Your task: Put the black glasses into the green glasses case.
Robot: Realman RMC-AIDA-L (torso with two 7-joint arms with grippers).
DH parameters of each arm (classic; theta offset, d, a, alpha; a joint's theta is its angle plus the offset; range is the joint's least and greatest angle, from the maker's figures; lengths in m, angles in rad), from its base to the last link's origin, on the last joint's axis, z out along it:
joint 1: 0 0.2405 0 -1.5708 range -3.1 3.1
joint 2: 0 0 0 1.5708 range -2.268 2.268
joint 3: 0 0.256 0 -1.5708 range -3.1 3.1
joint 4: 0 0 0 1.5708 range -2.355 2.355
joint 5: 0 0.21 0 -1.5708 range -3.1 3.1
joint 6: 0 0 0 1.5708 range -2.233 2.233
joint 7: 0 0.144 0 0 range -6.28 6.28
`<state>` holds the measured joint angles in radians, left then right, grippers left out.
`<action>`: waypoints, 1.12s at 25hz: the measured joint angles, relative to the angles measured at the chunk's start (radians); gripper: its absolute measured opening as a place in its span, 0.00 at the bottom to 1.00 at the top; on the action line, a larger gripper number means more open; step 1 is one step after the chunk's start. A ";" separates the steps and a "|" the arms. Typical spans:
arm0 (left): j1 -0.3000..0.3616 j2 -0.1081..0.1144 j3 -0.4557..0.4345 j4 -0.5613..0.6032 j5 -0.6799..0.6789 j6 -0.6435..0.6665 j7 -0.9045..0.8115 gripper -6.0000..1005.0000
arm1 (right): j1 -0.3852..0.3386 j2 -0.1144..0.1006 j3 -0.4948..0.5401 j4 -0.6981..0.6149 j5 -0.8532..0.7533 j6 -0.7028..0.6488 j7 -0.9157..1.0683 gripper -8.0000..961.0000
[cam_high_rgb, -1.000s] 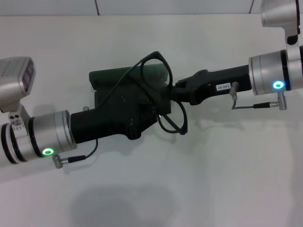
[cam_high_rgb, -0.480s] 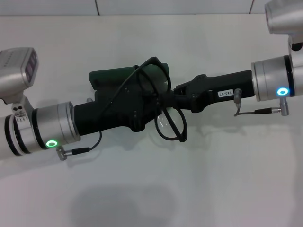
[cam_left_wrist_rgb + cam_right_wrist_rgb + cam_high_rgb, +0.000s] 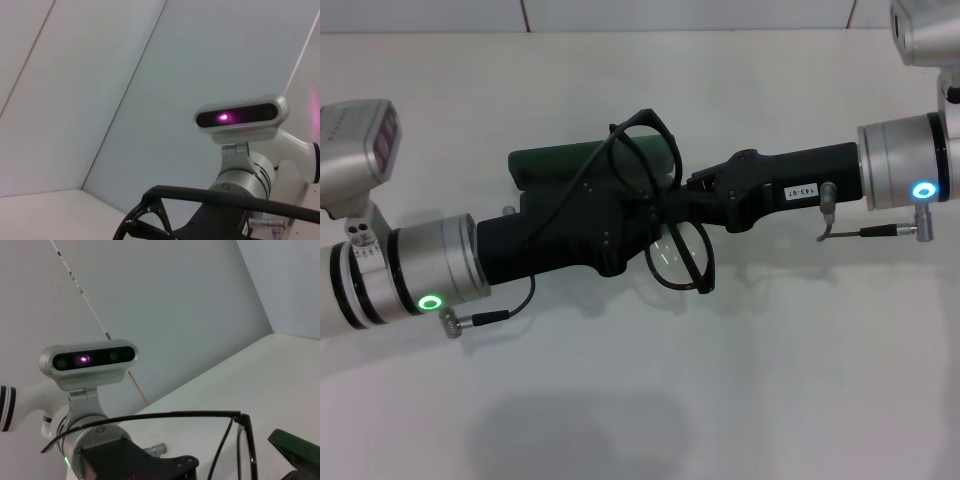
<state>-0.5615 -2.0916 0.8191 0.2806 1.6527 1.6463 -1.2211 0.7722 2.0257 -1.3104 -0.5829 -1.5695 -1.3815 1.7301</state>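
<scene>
Above the pale worktop (image 3: pixel 740 380), the green glasses case (image 3: pixel 560 160) lies under the left gripper (image 3: pixel 620 235), whose fingers cannot be made out. The black glasses (image 3: pixel 670 215) are pinched by the right gripper (image 3: pixel 672 200) just beside the case; insertion is judged under way, and lowering the frame into the case comes next.

Glossy black glasses (image 3: pixel 682 255); matt green glasses case (image 3: pixel 552 160); smooth table (image 3: pixel 720 380).
</scene>
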 joint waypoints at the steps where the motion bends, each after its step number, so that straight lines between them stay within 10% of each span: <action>1: 0.000 0.000 0.001 0.000 0.000 0.000 0.000 0.01 | 0.000 0.000 0.000 0.000 0.000 0.000 0.000 0.10; 20: 0.023 0.006 -0.002 0.011 -0.001 0.059 0.000 0.01 | -0.032 -0.005 0.052 -0.004 0.005 -0.010 -0.009 0.10; 28: 0.036 0.014 0.002 0.012 0.006 0.080 -0.002 0.01 | -0.103 -0.040 0.101 -0.098 -0.016 0.027 -0.119 0.10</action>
<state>-0.5258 -2.0777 0.8216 0.2930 1.6583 1.7259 -1.2230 0.6689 1.9852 -1.2090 -0.6810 -1.5853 -1.3549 1.6107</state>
